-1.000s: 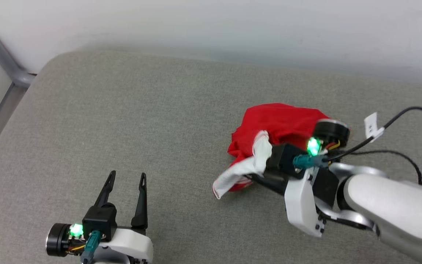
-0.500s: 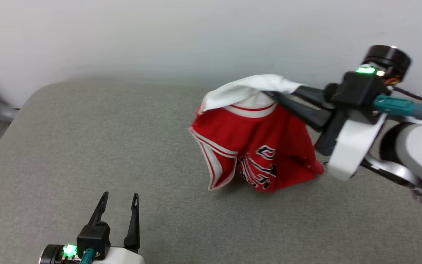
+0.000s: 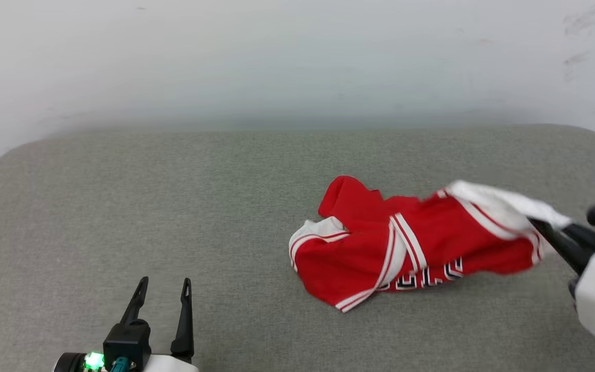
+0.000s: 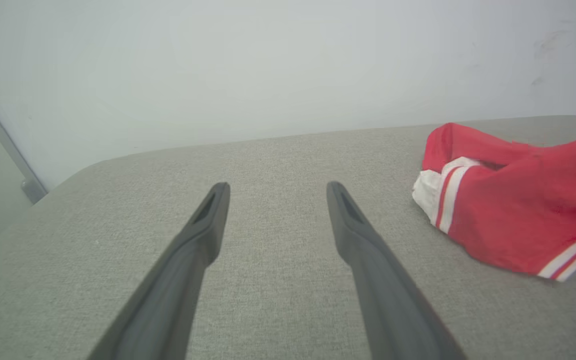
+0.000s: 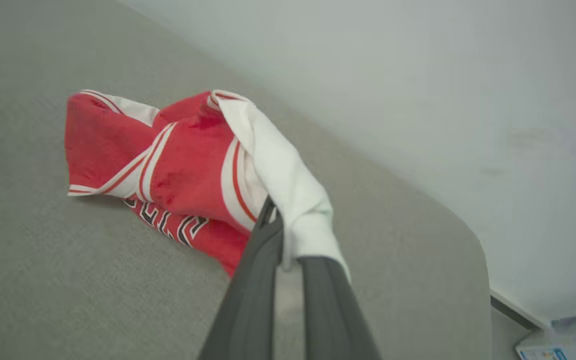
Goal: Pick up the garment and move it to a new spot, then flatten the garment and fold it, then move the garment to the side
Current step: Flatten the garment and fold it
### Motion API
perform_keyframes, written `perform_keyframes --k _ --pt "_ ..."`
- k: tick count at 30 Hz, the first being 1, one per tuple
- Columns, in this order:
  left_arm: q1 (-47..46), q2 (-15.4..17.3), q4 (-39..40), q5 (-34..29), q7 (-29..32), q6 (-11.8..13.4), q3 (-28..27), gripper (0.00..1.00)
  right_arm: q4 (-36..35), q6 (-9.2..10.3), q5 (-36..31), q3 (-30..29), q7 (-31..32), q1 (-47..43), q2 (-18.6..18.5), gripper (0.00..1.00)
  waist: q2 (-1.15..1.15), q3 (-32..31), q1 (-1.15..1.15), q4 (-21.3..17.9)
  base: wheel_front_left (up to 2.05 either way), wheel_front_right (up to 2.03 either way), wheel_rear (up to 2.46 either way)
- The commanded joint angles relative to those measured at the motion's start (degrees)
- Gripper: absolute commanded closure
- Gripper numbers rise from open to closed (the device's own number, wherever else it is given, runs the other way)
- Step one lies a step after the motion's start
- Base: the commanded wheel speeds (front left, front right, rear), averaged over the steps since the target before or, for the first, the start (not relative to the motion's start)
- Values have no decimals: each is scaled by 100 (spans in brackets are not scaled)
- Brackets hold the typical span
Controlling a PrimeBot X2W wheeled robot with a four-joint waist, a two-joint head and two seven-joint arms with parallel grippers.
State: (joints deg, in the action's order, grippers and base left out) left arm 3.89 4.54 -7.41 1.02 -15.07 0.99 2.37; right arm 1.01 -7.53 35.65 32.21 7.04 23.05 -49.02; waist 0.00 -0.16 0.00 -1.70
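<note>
Near left: the left gripper point(image 3: 166, 281) hovers low over the grey padded surface point(image 3: 122, 196), its two dark fingers spread wide with nothing between them, pointing toward the far edge. Middle, right of centre: the garment point(image 3: 395, 253) lies crumpled on the surface, red body uppermost, striped trim crossing it and black lettering point(image 3: 424, 279) showing along its near edge. Its long axis runs left to right. The left end is a loose heap resting on the fabric; the right end rises off the surface to a white sleeve point(image 5: 288, 185). Right edge: the right gripper point(image 5: 275, 220) has its jaws closed on that sleeve, the cloth draped over the fingertips and pulled fairly taut toward the right. The governing relation is thus a garment stretched sideways between a resting left end and a held right end, with the free left end lying to the right of, and farther than, the empty left gripper, the two well apart. The left arm is judged the nearer to that free end, so spreading the cloth flat would probably call for it to reach rightward and away. Far: the surface's rounded edge meets a plain pale wall point(image 3: 297, 62).
</note>
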Motion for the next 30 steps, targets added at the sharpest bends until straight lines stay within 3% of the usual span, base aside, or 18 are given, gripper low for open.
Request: perform_keyframes --k 1,7,13,21,28,29,30 --pt "48 -9 5 17 -15 -18 -16 0 107 8 -128 -166 -27 -289 -26 100 0 23 0 -71 0 0 0" --pt "10 -11 1 -16 -15 -42 -32 0 926 9 -207 -1112 -111 -1586 271 100 0 96 0 -254 0 0 0" --pt "-141 3 21 -31 -15 -84 -23 0 2118 8 -87 -1541 -341 -2213 579 100 0 273 0 -273 0 0 0" --pt "-282 31 -5 -57 -15 -102 -25 0 3543 8 63 -1467 -552 -2129 976 100 0 457 0 -220 0 0 0" --pt "-275 30 -27 -54 -15 -78 -41 0 4199 9 233 -1350 -813 -1811 1246 100 0 445 0 -221 0 0 0" --pt "-265 28 -27 -52 -15 -73 -41 0 4232 9 300 -1397 -906 -1757 1271 85 0 434 0 -226 0 0 0" --pt "-254 26 -29 -48 -15 -68 -45 0 4270 9 307 -1433 -1000 -1698 1265 31 0 418 0 -232 0 0 0"
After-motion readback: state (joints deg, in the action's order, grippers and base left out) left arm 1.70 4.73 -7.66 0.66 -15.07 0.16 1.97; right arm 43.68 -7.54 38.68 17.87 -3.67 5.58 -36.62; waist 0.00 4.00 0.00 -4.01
